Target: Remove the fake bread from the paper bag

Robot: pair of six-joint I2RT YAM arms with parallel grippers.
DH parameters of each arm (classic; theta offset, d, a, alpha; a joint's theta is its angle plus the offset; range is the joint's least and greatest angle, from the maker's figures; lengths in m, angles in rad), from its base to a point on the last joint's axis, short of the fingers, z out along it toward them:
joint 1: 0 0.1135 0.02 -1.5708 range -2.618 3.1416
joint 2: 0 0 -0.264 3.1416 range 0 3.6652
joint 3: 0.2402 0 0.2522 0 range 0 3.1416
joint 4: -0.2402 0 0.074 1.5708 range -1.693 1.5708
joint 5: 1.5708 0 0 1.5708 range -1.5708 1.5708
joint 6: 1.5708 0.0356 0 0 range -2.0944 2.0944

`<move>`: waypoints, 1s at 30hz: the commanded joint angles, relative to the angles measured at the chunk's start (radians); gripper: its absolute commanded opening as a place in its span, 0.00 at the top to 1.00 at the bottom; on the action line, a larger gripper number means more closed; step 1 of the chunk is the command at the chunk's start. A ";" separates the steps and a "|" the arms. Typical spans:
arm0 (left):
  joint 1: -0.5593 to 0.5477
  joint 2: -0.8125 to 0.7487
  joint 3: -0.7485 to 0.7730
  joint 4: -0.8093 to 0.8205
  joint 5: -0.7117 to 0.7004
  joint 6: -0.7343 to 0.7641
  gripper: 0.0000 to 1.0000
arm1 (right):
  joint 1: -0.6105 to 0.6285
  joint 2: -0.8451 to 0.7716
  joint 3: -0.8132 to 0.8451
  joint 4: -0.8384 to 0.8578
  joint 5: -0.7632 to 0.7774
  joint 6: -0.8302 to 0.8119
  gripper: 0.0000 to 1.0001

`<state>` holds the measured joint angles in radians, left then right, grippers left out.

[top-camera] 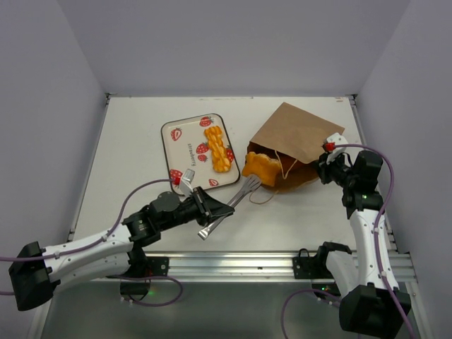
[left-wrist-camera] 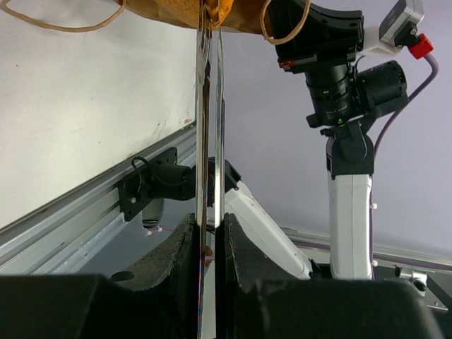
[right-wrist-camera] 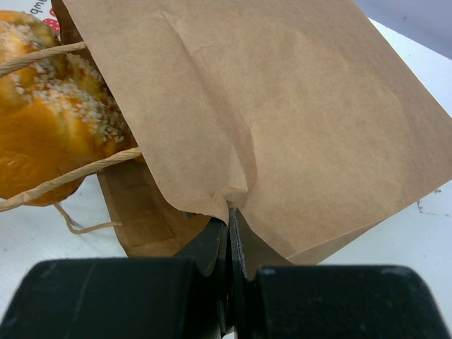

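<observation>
The brown paper bag (top-camera: 296, 138) lies on its side with its mouth toward the left. An orange seeded fake bread (top-camera: 258, 168) sticks out of that mouth. A braided fake bread (top-camera: 218, 150) lies on the strawberry tray (top-camera: 176, 145). My left gripper (top-camera: 212, 207) is shut on silver tongs (top-camera: 229, 205), squeezing the two blades (left-wrist-camera: 210, 127) close together. Their tips reach the near edge of the bread at the mouth. My right gripper (right-wrist-camera: 229, 219) is shut on the edge of the bag's upper sheet (right-wrist-camera: 282, 106), with the seeded bread (right-wrist-camera: 49, 120) to its left.
The bag's twisted paper handles (right-wrist-camera: 70, 176) loop across the bread and onto the table. White walls close the table on three sides. A metal rail (top-camera: 233, 265) runs along the near edge. The right arm (left-wrist-camera: 346, 92) stands just right of the tongs in the left wrist view.
</observation>
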<state>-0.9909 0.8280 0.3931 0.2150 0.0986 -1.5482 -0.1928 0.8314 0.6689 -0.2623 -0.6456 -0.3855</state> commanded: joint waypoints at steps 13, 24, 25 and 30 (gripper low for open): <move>-0.008 -0.305 0.026 -0.311 -0.048 0.071 1.00 | -0.007 0.008 0.017 0.040 0.023 0.010 1.00; -0.006 -0.425 0.125 -0.580 -0.166 0.096 1.00 | -0.007 0.011 0.017 0.043 0.041 0.011 1.00; -0.006 -0.429 0.138 -0.600 -0.196 0.099 1.00 | -0.007 0.011 0.018 0.043 0.041 0.011 1.00; -0.006 -0.443 0.208 -0.692 -0.255 0.119 1.00 | -0.007 0.012 0.015 0.046 0.041 0.010 1.00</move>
<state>-0.9913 0.4023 0.5148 -0.4358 -0.0673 -1.4700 -0.1928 0.8394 0.6689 -0.2611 -0.6197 -0.3820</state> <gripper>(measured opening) 0.210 0.015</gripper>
